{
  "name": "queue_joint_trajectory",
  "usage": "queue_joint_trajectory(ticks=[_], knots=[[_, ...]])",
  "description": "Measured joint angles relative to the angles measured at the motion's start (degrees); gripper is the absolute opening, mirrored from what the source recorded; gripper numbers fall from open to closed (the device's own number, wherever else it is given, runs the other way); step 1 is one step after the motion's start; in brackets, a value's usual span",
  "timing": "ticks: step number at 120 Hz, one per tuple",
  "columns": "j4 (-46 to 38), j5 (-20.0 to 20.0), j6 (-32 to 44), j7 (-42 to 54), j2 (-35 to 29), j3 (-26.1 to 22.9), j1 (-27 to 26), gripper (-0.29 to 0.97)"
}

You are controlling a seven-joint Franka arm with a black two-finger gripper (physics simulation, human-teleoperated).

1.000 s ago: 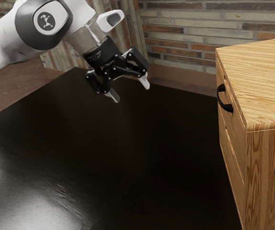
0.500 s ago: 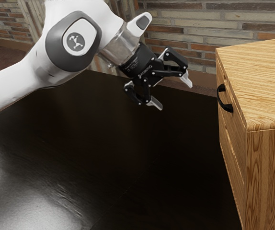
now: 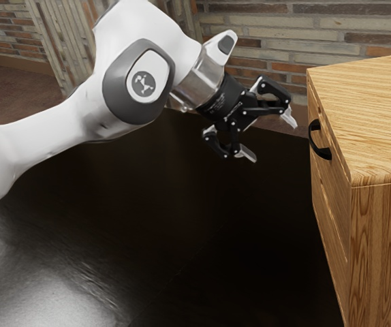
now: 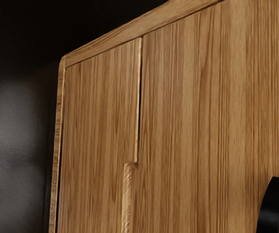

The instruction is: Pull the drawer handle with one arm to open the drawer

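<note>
Two wide-spread fingers (image 3: 246,154) hover over the dark table (image 3: 114,238), near but apart from the drawer handle (image 3: 317,141).

- Wooden cabinet (image 3: 366,136): cut off by the exterior view's right and lower edges; its base and far side are unseen.
- Drawer front (image 3: 328,194): seen at a steep angle, so its seams are hard to tell.
- Drawer handle (image 4: 278,206): in the wrist view, cut off by the picture's edge, with one end visible.
- Arm (image 3: 59,136): its base is cut off at the exterior view's left.
- Table (image 3: 148,238): its near edge is cut off.
</note>
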Motion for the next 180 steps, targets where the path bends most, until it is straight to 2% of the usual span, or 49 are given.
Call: queue_joint_trajectory(ticks=[16, 43, 112, 156, 180], knots=[[2.4, -0.6, 1.1, -0.5, 2.1, -0.1, -0.7, 0.68], [2.0, -0.9, 1.9, -1.4, 2.5, 0.0, -2.7, 0.68], [-0.2, -0.3, 2.3, -2.5, 2.3, 0.4, -2.5, 0.68], [-7.9, 1.1, 2.3, -2.8, -5.3, 1.7, -2.6, 0.68], [-9.2, 1.7, 2.3, -3.0, -6.2, 1.6, -2.0, 0.68]])
